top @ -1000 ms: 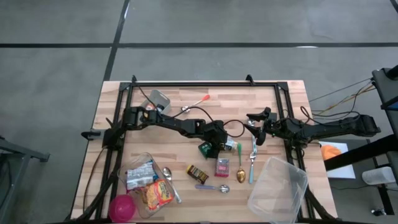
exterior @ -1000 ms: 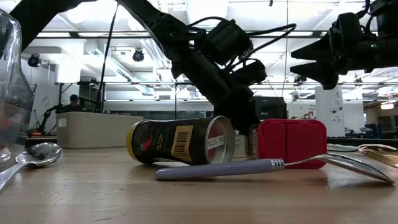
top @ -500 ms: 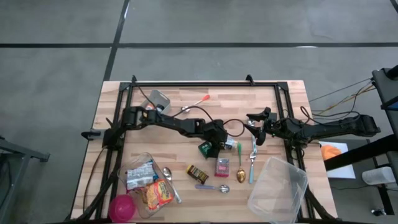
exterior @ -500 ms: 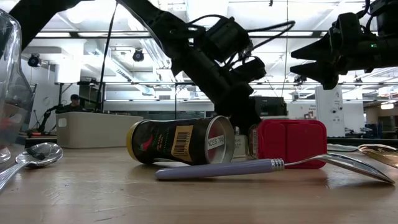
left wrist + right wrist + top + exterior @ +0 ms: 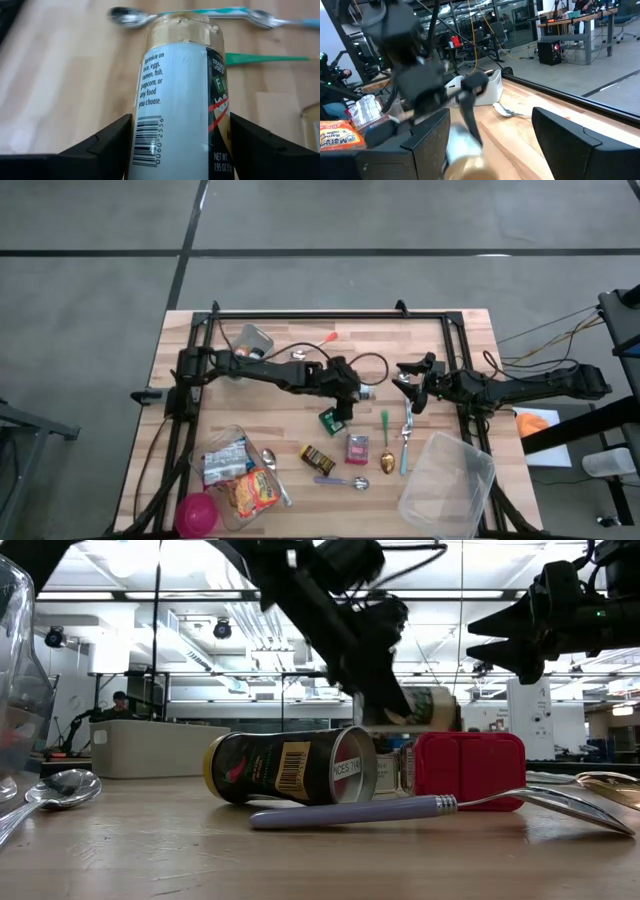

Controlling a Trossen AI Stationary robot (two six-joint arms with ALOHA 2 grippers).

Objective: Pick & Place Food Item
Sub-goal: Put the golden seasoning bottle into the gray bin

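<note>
The left claw (image 5: 352, 394) is clamped on a seasoning jar (image 5: 182, 95), holding it clear above the middle of the worktop (image 5: 300, 350). The right claw (image 5: 411, 388) hangs nearby with its fingers apart, holding nothing.

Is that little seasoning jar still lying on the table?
No: in the low view the seasoning jar hangs clear above the table, clamped in the left gripper.

Left end effector (image 5: 350, 395) clamped mid-table; right end effector (image 5: 410, 392) spread, idle.
</note>
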